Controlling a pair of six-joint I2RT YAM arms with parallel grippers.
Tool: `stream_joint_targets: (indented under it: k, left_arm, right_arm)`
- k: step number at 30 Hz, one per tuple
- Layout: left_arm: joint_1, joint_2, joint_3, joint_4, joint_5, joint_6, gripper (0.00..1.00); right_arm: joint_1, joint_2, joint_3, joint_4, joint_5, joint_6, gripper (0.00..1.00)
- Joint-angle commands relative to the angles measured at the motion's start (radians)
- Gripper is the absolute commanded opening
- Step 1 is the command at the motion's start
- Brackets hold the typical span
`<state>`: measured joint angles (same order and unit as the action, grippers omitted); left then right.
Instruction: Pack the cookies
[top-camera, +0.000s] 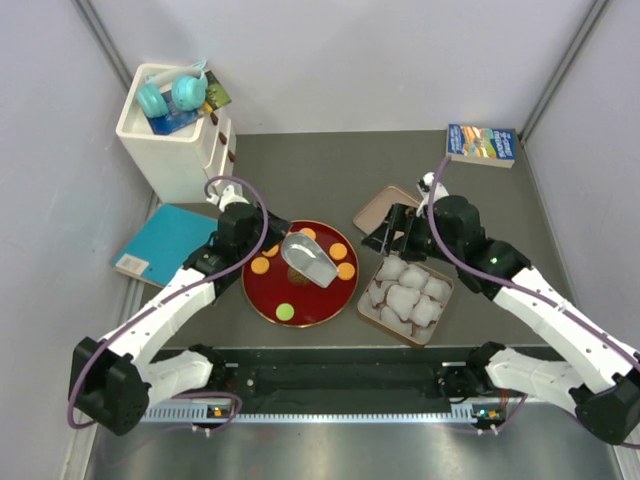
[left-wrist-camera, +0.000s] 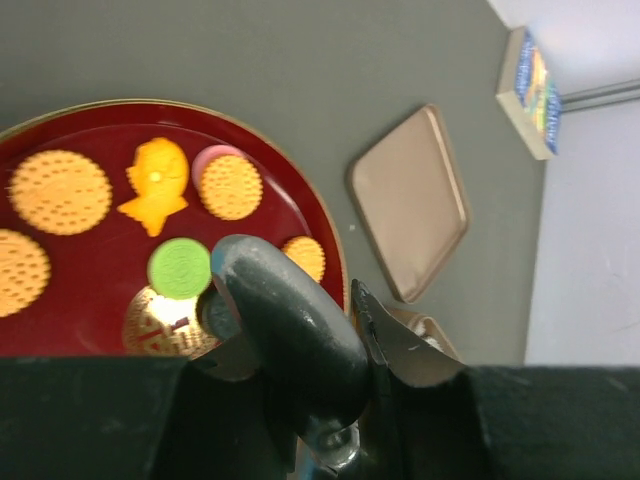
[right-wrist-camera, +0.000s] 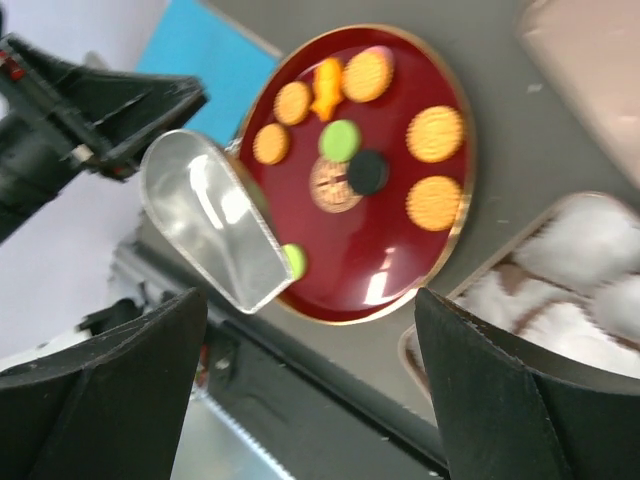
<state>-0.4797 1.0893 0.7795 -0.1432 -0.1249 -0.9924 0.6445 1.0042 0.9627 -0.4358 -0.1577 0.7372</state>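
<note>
Cookies (right-wrist-camera: 435, 133) lie scattered on the red plate (top-camera: 318, 306), mid-surface (top-camera: 330, 170). Left hand (top-camera: 258, 240) pinches a metal scoop (top-camera: 308, 262) hanging over the plate, masking some. Right hand (right-wrist-camera: 310, 305) is spread wide, off the plate's right rim, between the tan lid (top-camera: 385, 208) and the paper cups (top-camera: 410, 297).

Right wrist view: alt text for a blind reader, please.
A shiny scoop, held by the left gripper, hangs over the edge of a dark-red plate of cookies. White paper cups lie at frame right; the right gripper is open.
</note>
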Motion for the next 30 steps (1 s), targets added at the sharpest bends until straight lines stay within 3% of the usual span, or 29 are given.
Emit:
stream_joint_targets:
  k: [1, 4, 8, 12, 18, 30]
  left_arm:
    - [0.038, 0.0, 0.03, -0.033, 0.022, 0.046, 0.0]
    - [0.069, -0.028, -0.011, 0.011, 0.002, 0.09, 0.0]
    - [0.092, -0.086, -0.127, 0.256, -0.05, 0.19, 0.0]
    - [0.108, -0.042, -0.172, 0.306, -0.142, 0.276, 0.0]
    - [0.121, -0.016, -0.243, 0.46, -0.163, 0.285, 0.0]
    - [0.125, -0.071, -0.23, 0.445, -0.205, 0.267, 0.0]
  right_arm:
    - [-0.003, -0.085, -0.004, -0.057, 0.193, -0.096, 0.84]
    - [-0.003, -0.174, -0.1, 0.006, 0.208, -0.113, 0.82]
    - [-0.003, -0.285, -0.274, 0.089, 0.228, -0.111, 0.82]
    - [-0.003, -0.349, -0.352, 0.106, 0.236, -0.105, 0.8]
    - [-0.003, -0.32, -0.398, 0.132, 0.184, -0.093, 0.78]
    - [0.05, -0.211, -0.4, 0.138, 0.182, -0.087, 0.68]
